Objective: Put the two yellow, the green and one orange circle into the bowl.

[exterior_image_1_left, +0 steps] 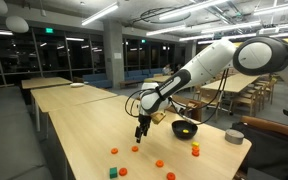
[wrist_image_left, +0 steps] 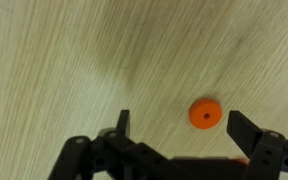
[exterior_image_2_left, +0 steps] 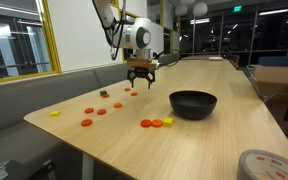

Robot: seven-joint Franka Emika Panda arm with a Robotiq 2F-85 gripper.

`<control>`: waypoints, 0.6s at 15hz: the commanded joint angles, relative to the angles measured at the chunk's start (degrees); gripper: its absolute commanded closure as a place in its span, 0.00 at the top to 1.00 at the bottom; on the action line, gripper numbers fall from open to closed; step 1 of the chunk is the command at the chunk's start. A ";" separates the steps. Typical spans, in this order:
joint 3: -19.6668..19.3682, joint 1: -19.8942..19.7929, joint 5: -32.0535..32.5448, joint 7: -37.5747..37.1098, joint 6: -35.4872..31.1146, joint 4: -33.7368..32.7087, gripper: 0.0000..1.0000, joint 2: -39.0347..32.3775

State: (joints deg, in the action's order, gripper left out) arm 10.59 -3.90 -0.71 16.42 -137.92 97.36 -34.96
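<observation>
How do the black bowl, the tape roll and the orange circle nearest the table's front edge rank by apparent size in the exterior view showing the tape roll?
1-2. black bowl and tape roll: not ranked; they look similar, but the roll is nearest the camera and cut by the frame.
3. orange circle: clearly smallest.

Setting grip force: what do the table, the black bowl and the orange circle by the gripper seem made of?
Table: pale wood or wood-look laminate, matte, with visible grain. Bowl: black, smooth, slightly shiny; plastic or glazed ceramic, cannot tell. Orange circle: likely plastic, uniform colour, matte.
</observation>
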 commanded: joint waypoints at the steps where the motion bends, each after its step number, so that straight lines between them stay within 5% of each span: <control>1: -2.77 3.49 1.75 -0.97 2.68 -4.73 1.00 -2.65; 9: -5.31 8.25 5.27 -3.90 2.57 -8.69 1.00 -6.20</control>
State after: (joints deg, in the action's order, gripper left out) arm 6.81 2.35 2.72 14.66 -136.81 92.37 -39.22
